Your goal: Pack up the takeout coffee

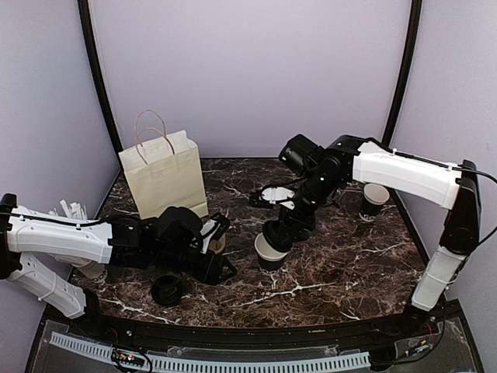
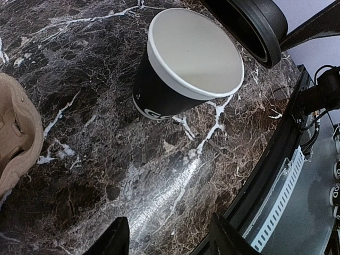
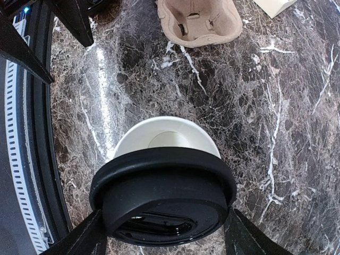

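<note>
- Nearest us, a loose flat lid (image 1: 167, 289) lies on the table (image 1: 342, 272), in front of the left arm.
- The left fingers (image 2: 169, 240) stand apart with nothing between them. They sit low over the marble, just beside a pulp cup carrier (image 3: 199, 21).
- At mid-table stands the takeout coffee cup (image 2: 188, 58), upright, its white rim bare. We can see its white bottom, so we judge it empty.
- The right fingers (image 3: 164, 234) are clamped on the black lid (image 3: 164, 196) from both sides. They hold it tilted at the cup's rim, and we cannot tell whether lid and rim touch.
- We expect the cup to be very light and easy to tip or slide on this glossy top. Its paper wall should dent under a hard squeeze.
- We would take it around the wall just under the rolled rim (the stiffest part). We would not lift by the lid, which looks like slick plastic and could pop off.
- Farther back left, the paper bag (image 1: 165, 180) stands upright with its handles up. Its walls are soft, so its mouth may need steadying.
- Far right, well apart, a second cup (image 1: 375, 200) stands uncapped.
</note>
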`<state>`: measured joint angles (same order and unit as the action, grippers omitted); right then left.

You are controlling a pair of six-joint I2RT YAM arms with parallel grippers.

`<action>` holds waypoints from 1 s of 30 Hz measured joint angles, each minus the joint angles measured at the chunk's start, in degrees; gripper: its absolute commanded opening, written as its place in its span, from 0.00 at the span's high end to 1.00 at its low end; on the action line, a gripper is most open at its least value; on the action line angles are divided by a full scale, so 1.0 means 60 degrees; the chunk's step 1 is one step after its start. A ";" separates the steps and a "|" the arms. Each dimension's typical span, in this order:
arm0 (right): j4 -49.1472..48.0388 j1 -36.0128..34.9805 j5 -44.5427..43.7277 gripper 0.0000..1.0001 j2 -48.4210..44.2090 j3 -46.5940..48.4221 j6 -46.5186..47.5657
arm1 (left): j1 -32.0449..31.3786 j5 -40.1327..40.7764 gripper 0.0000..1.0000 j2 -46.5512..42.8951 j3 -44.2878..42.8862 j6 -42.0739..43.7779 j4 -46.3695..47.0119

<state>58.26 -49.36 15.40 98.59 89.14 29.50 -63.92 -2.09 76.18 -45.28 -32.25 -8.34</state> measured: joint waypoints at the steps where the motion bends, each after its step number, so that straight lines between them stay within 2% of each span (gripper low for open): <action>1: 0.0047 -0.0066 -0.0069 0.25 0.0029 0.0062 0.0004 | 0.0000 0.0011 0.46 0.0000 0.0004 -0.0004 0.0000; 12: 0.0630 -0.0554 -0.0678 0.21 0.0984 0.0911 0.0007 | 0.0000 0.0036 0.46 0.0069 0.0113 -0.0036 0.0138; 20: 0.0973 -0.0678 -0.0907 0.13 0.1126 0.1231 0.0022 | 0.0000 0.0040 0.46 0.0087 0.0200 -0.0033 0.0178; 30: 0.1126 -0.0758 -0.1045 0.12 0.1126 0.1348 0.0036 | 0.0000 0.0117 0.45 0.0087 0.0259 -0.0044 0.0386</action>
<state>65.01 -53.91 9.13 105.34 97.23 29.71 -63.92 -1.39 76.71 -43.72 -32.51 -6.02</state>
